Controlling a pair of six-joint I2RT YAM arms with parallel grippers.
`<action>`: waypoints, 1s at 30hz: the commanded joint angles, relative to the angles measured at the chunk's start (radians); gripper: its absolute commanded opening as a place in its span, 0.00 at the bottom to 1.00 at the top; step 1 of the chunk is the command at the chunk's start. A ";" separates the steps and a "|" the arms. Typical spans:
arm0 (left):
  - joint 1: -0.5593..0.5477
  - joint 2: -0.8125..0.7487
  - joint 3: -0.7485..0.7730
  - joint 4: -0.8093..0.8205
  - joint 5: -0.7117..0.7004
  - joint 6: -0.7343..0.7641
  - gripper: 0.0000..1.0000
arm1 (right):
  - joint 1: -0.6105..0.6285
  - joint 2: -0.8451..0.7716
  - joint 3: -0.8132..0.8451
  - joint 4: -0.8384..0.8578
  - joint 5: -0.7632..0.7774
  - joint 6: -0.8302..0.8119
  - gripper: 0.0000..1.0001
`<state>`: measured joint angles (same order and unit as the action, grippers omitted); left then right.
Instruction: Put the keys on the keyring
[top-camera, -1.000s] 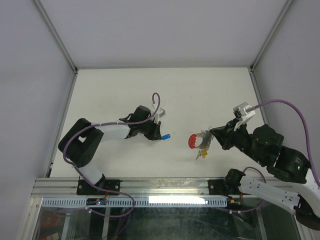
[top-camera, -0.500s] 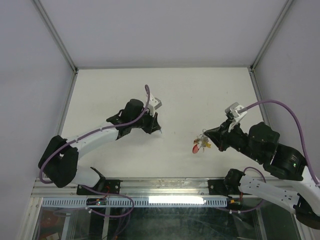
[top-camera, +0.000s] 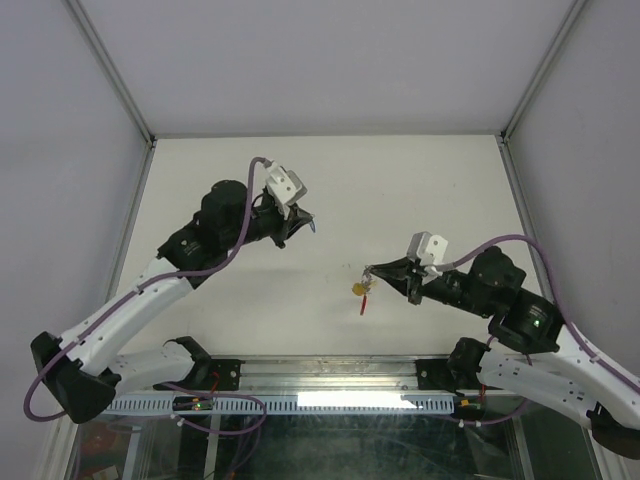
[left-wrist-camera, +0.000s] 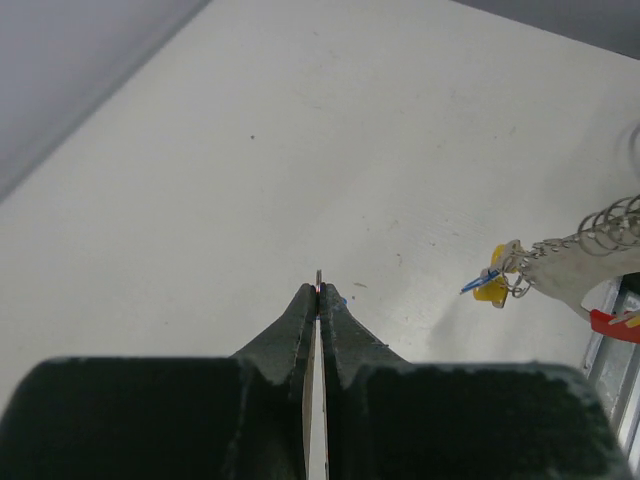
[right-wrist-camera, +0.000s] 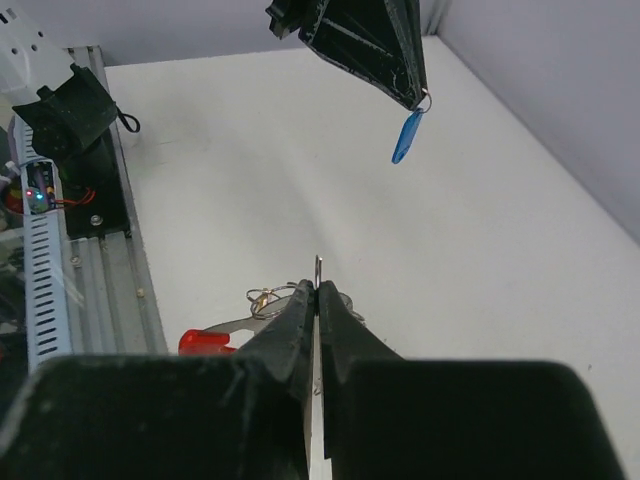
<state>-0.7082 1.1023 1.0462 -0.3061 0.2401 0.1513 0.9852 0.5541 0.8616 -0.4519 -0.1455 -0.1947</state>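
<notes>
Right wrist view is showing the left pincer (right-wrist-camera: 420, 98) nipping the blue key (right-wrist-camera: 405, 137) aloft and the right pincer (right-wrist-camera: 318, 290) clamping the keyring (right-wrist-camera: 272, 296) over the table (right-wrist-camera: 250, 180). Both are likely handling light, stiff and slippery, best pinched edge-on.

Left tool (top-camera: 300, 222) over worktop (top-camera: 200, 180), left of centre; single key (top-camera: 313, 226) pinched at its tip, hanging clear of surface. Right tool (top-camera: 372, 270) to its right, nearer arm bases, well apart. Keyring (right-wrist-camera: 268, 297) at right tool's tip; several keys (top-camera: 359, 290) hanging under it.
</notes>
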 joint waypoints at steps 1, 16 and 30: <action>-0.013 -0.103 0.089 -0.041 0.021 0.132 0.00 | -0.001 -0.018 -0.060 0.380 -0.153 -0.232 0.00; -0.012 -0.217 0.204 -0.045 0.328 0.219 0.00 | 0.000 0.228 0.034 0.695 -0.303 -0.001 0.00; -0.013 -0.234 0.238 -0.047 0.428 0.198 0.00 | -0.095 0.338 0.012 1.022 -0.503 0.471 0.00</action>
<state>-0.7086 0.8879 1.2434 -0.3759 0.6090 0.3511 0.9474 0.8726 0.8623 0.3191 -0.5549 0.0635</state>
